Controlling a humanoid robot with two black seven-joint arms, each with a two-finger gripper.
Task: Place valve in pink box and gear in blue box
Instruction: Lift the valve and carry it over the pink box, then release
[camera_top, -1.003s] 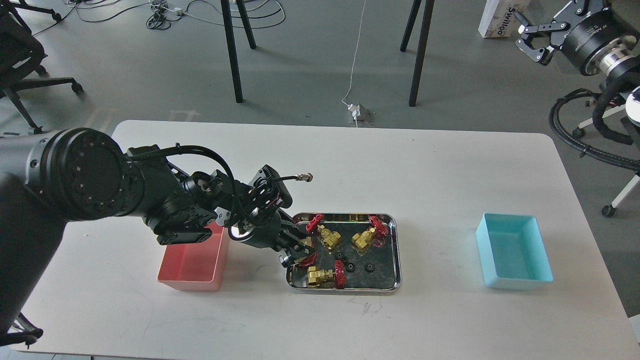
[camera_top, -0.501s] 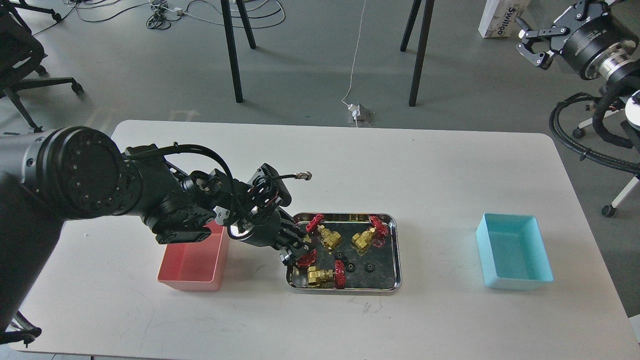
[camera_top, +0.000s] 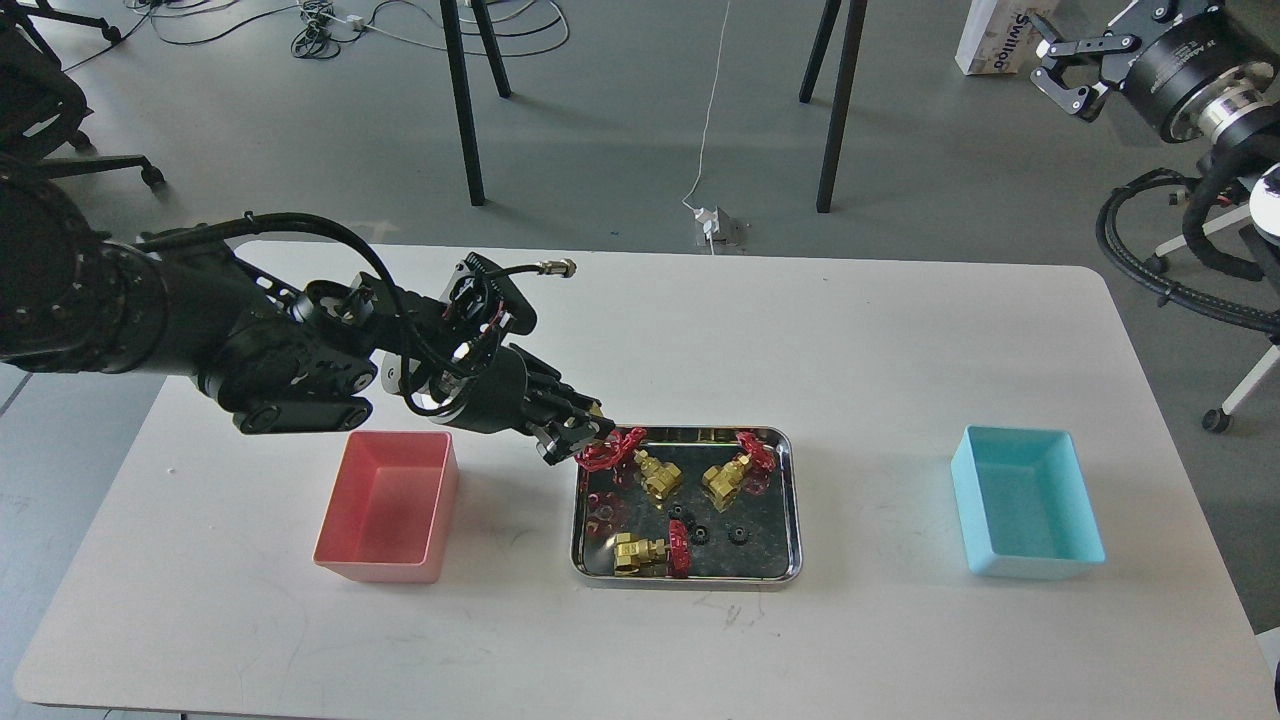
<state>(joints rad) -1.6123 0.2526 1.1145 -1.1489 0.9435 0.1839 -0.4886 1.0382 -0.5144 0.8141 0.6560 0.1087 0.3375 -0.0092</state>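
My left gripper (camera_top: 578, 440) is shut on a valve (camera_top: 600, 456) and holds it above the far left corner of the steel tray (camera_top: 690, 580). Only the valve's red handwheel shows; its brass body is hidden by the fingers. Three more valves lie in the tray: two at the back (camera_top: 657, 470) (camera_top: 732, 474) and one at the front left (camera_top: 648, 552). Small black gears (camera_top: 703, 535) lie in the tray's middle. The pink box (camera_top: 385, 505) stands left of the tray, below my left arm. The blue box (camera_top: 1030, 515) stands at the right. My right gripper (camera_top: 1062, 66) is open, high at the top right, off the table.
The white table (camera_top: 700, 320) holds only the tray and the two boxes. Beyond its far edge are black table legs (camera_top: 462, 100), floor cables and a power strip (camera_top: 715, 225). A black hose bundle (camera_top: 1160, 260) hangs at the right.
My left gripper has closed on a valve at the tray's left side and lifted it up and toward the back. The arm rose from the tray's left side. The right gripper did not move.
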